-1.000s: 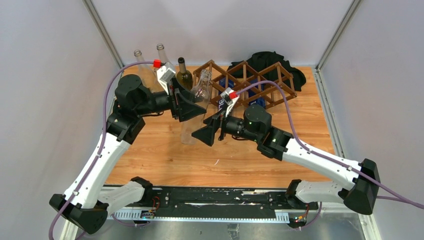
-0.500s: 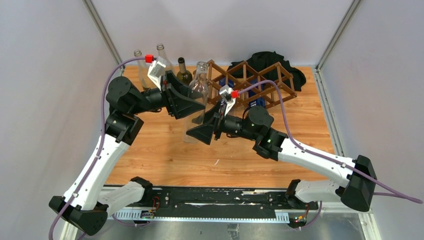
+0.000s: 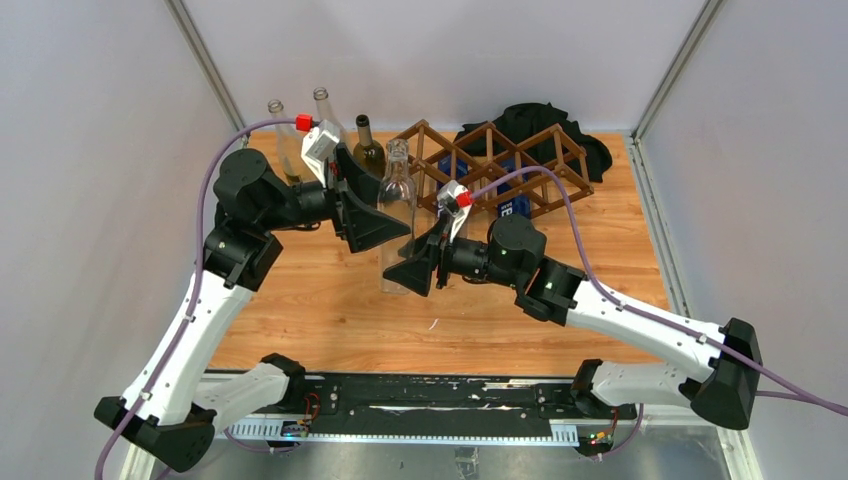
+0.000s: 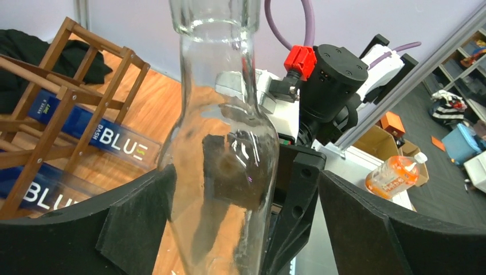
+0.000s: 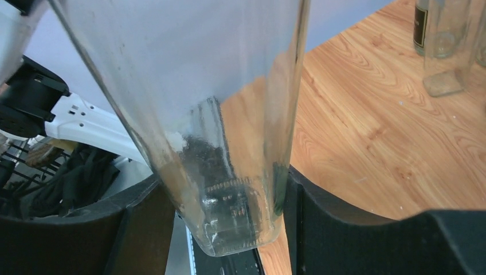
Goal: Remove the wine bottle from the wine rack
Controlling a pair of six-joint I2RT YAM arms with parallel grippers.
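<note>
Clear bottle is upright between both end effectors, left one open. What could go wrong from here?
The right end effector grips the clear bottle low on smooth glass; it might tip or slip.
The open left end effector straddles its shoulder; pulling back crookedly could knock it.
The dark bottle stands below and behind the left wrist and could get bumped if that hand comes down there.

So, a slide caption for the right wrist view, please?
Right hand gripping the clear glass bottle near its base, wooden table behind.

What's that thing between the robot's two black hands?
A clear glass wine bottle, upright: the top view shows it between the left hand and the right hand; the right wrist view shows that hand's fingers pressed against its base.
</note>
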